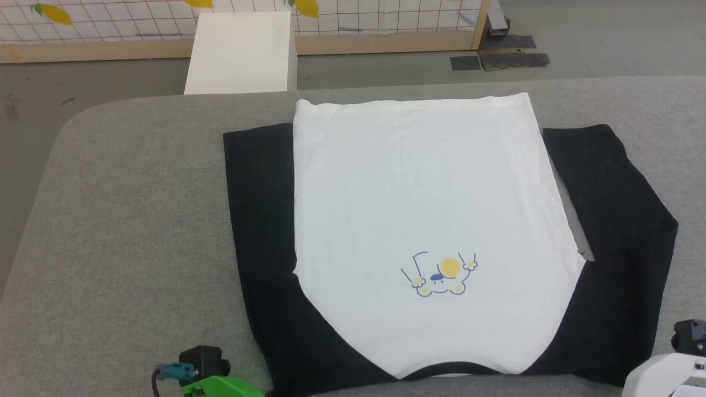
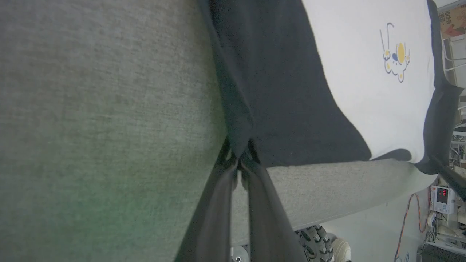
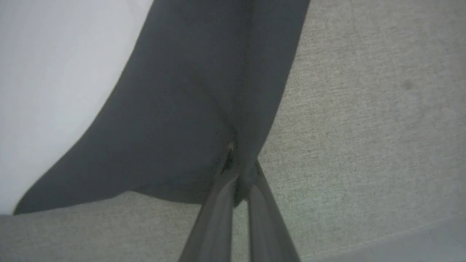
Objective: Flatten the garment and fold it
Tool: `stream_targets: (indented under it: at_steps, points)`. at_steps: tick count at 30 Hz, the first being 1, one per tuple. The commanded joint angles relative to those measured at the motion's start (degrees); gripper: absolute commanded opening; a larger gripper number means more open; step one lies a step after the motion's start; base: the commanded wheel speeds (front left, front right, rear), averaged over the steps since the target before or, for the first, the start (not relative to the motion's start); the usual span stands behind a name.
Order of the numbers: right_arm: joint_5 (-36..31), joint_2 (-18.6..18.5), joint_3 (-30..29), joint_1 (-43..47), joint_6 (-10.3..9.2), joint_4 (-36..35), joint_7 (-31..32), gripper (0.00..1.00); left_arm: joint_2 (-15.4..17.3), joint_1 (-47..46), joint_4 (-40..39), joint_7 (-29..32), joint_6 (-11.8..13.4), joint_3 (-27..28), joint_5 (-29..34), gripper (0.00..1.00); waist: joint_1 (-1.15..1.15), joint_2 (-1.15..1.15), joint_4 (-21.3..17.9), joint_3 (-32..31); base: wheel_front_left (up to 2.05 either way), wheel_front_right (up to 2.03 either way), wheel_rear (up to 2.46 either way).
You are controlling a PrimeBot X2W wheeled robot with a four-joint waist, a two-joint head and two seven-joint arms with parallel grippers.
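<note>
Now, left and right jaws each clenched on black cloth of the garment (image 1: 419,193).

Both arms sit low and close in: the left wrist (image 1: 205,376), with its green housing, at bottom left of the head view, and the pale right forearm (image 1: 664,377) at bottom right. The left gripper (image 2: 240,160) has its two dark fingers squeezed together, pinching a black corner of the garment (image 2: 287,91). Same deal with the right gripper (image 3: 238,174), clamped tight on a black edge.
</note>
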Motion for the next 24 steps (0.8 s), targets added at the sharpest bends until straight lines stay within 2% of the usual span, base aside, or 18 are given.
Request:
stream_targets:
  at_steps: [1, 6, 7, 8, 9, 18, 24]
  points:
    - [0.4, -0.1, 0.0, 0.5, -0.12, 1.5, -0.3, 0.00, -0.2, 0.8, 1.4, 0.0, 0.0, -0.3, 0.3, 0.00, 0.01, 0.00, 0.0, 0.1, 0.00, 0.00, 0.00]
    - [1.5, -0.1, 0.3, -0.5, -0.12, 5.2, -1.8, 0.00, -1.8, 0.2, 4.0, -0.8, -0.8, -0.2, -0.7, 0.00, 0.01, 0.00, 0.0, 0.4, 0.00, 0.00, 0.00]
    - [2.2, -0.1, 0.5, -0.7, -0.12, 5.6, -2.6, 0.25, -1.9, 0.0, 4.4, -1.2, -0.8, -0.2, -0.5, 0.30, 0.01, 0.00, 0.1, 0.5, 0.00, 0.00, 0.00]
    - [2.5, -0.1, 0.7, -0.8, -0.12, 5.8, -3.2, 0.46, -2.1, -0.1, 4.6, -1.5, -0.8, -0.3, -0.3, 0.44, 0.01, 0.00, 0.1, 0.5, 0.00, 0.00, 0.00]
    - [2.7, -0.1, 0.6, -0.8, -0.12, 5.8, -3.9, 0.98, -2.2, -0.3, 4.7, -1.8, -0.9, -0.3, -0.1, 1.00, 0.01, 0.00, 0.2, 0.4, 0.00, 0.00, 0.00]
    - [4.5, -0.1, -1.9, 0.7, -0.12, -1.6, -14.0, 1.00, -0.9, -1.1, -1.2, -10.5, -1.1, 3.1, 3.6, 1.00, 0.01, 0.00, 1.2, -1.4, 0.00, 0.00, 0.00]
    - [3.6, -0.1, 0.6, 0.4, -0.12, -8.5, -24.3, 1.00, 1.5, -5.2, -4.2, -20.0, -1.6, 6.7, 9.7, 1.00, 0.01, 0.00, 0.4, -0.3, 0.00, 0.00, 0.00]
